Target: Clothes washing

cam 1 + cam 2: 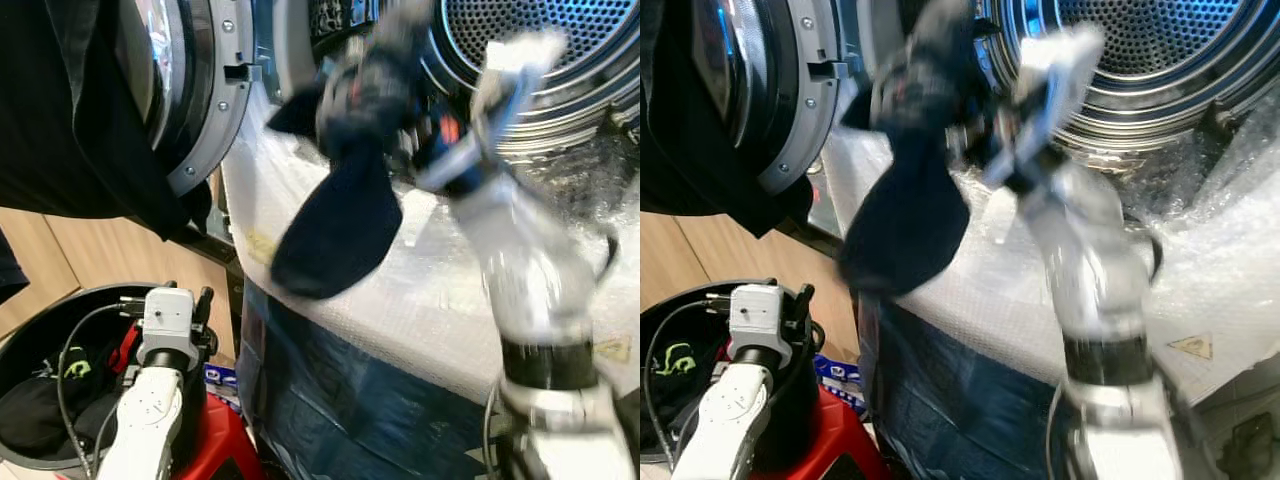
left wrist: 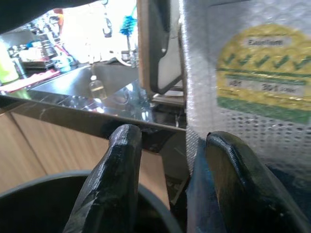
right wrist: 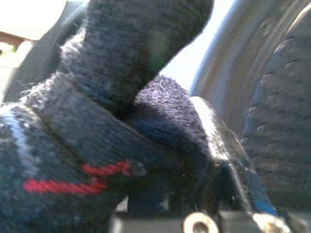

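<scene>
Right claw (image 1: 385, 95) is clenched on a dark sock (image 1: 340, 215) that hangs long-axis down before the washer; I judge the drum (image 1: 540, 40) lies just far-right of it. Left claw (image 2: 175, 179), released, idles over the basket (image 1: 30, 320).

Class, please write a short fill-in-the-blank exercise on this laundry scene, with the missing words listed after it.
1. The right gripper holds a dark ____ with red stripes.
2. The washing machine door stands ____.
3. The left gripper hangs over a black ____ of clothes.
4. The left gripper's jaws are ____.

Missing words: sock; open; basket; open
</scene>
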Controlling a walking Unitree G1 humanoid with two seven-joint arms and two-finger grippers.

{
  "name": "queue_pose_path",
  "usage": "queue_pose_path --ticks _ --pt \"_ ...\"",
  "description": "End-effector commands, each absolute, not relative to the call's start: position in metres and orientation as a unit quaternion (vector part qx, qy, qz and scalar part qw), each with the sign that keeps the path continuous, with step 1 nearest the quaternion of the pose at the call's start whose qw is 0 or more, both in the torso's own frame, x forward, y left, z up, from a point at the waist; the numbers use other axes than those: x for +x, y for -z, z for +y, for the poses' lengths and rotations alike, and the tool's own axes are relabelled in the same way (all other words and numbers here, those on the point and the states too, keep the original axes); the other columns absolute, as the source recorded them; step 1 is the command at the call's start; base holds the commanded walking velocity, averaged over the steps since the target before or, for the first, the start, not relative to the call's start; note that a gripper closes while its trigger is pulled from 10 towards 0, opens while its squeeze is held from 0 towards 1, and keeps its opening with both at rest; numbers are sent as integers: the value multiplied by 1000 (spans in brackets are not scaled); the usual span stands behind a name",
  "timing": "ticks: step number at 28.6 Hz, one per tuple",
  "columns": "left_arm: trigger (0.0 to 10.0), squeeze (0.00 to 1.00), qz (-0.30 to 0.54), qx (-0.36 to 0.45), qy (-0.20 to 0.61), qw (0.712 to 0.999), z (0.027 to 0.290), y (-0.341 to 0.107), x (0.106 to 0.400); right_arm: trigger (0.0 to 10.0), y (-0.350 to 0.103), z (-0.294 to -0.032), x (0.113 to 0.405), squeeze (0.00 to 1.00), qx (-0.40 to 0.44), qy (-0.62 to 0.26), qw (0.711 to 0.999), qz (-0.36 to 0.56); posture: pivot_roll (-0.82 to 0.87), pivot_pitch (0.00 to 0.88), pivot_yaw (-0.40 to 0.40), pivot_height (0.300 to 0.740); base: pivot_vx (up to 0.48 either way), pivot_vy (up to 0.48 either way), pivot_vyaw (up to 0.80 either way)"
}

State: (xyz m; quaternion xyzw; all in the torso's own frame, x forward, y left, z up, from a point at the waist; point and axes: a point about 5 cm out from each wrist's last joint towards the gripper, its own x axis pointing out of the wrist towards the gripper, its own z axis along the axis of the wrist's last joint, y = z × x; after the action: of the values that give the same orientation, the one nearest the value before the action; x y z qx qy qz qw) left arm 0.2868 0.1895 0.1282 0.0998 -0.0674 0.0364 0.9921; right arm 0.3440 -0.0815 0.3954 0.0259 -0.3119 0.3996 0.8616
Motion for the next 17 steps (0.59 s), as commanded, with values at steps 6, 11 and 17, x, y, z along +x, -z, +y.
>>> queue_pose_path --ticks 6,11,17 --pt "10000 0 -64 88 -8 994 179 -126 289 0 -418 -92 384 0 -22 -311 909 -278 52 0 -66 740 0 0 0" --pt "10000 0 -73 75 1 994 171 -131 292 0 -432 -127 404 0 -28 -154 960 -233 81 0 -70 740 0 0 0" --pt "10000 0 -57 67 15 996 167 -124 287 8745 -423 -175 412 0 1 85 983 -161 63 0 -57 740 0 0 0"
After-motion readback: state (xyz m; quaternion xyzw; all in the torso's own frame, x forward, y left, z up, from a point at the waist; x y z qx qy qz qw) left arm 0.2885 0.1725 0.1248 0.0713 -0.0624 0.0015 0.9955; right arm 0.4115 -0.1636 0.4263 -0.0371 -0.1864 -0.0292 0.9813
